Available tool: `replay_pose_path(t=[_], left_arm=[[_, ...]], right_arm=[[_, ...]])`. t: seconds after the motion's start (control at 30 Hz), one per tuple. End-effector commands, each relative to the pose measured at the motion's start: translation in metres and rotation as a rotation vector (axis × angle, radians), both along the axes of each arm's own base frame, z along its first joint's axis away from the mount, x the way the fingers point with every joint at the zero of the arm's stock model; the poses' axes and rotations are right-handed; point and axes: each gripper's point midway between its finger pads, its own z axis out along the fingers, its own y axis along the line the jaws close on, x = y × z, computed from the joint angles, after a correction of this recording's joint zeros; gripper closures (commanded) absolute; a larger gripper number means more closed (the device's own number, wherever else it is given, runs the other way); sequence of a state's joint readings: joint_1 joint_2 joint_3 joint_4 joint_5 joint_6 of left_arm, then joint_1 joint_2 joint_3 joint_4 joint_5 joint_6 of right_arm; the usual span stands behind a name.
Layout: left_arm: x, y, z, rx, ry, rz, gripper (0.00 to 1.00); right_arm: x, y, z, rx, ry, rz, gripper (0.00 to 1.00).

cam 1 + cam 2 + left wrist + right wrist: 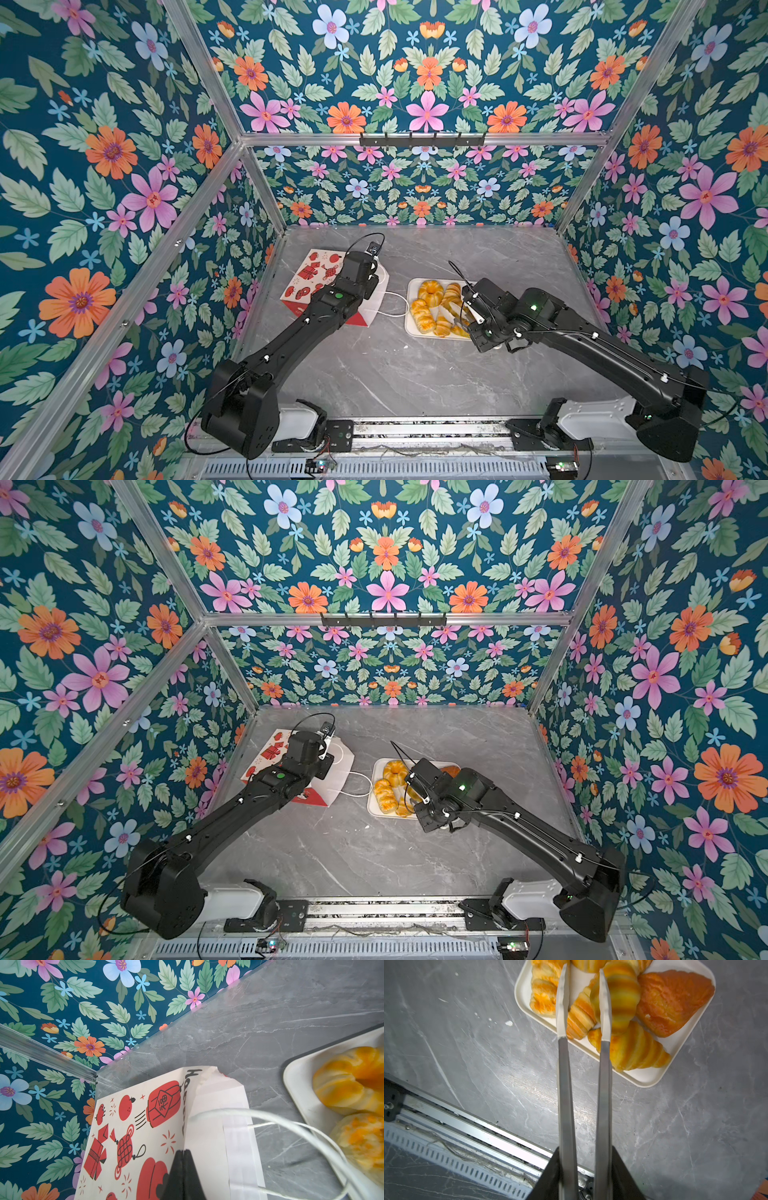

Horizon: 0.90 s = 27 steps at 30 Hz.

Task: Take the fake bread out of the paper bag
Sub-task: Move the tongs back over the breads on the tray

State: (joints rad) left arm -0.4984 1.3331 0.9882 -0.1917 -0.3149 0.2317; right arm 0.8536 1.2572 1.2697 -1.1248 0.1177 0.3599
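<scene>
A: Left gripper (182, 1152)?
B: Pressed together on the edge of the paper bag (145, 1126), which is laid on its side.
A: Right gripper (585, 1148)?
B: Clamped on the tongs (564, 1084); their 2 tips are parted over the tray (648, 1078), where the fake bread (633, 1049) is piled.

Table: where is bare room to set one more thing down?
Free: the broad grey table in front of the paper bag and the tray; also the strip behind the tray. Narrow: the gap between bag and tray, crossed by a cord handle. Crowded: the tray, full of fake bread.
</scene>
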Motion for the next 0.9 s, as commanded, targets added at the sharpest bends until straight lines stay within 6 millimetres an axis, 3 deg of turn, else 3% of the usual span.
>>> replay_pose_path(t=[0.0,0.17,0.37,0.6,0.87], left_arm=[[0.0,-0.003,0.006,-0.028,-0.016,-0.008,1.0],[0.0,-0.005,0.008,-0.033,-0.021,-0.02,1.0],[-0.005,-0.008,0.017,-0.031,-0.042,-0.061,1.0],[-0.018,-0.021,0.035,-0.057,-0.129,-0.197,1.0],[-0.019,-0.03,0.05,-0.056,-0.209,-0.269,1.0]], right_arm=[[0.014,0.004,0.014,0.05,-0.094,-0.033,0.67],[0.017,0.01,0.015,0.087,-0.109,-0.027,0.68],[0.012,0.053,0.019,0.294,-0.067,0.056,0.7],[0.007,0.125,0.037,0.631,0.023,0.179,0.7],[0.031,0.168,0.022,0.674,0.022,0.234,0.7]])
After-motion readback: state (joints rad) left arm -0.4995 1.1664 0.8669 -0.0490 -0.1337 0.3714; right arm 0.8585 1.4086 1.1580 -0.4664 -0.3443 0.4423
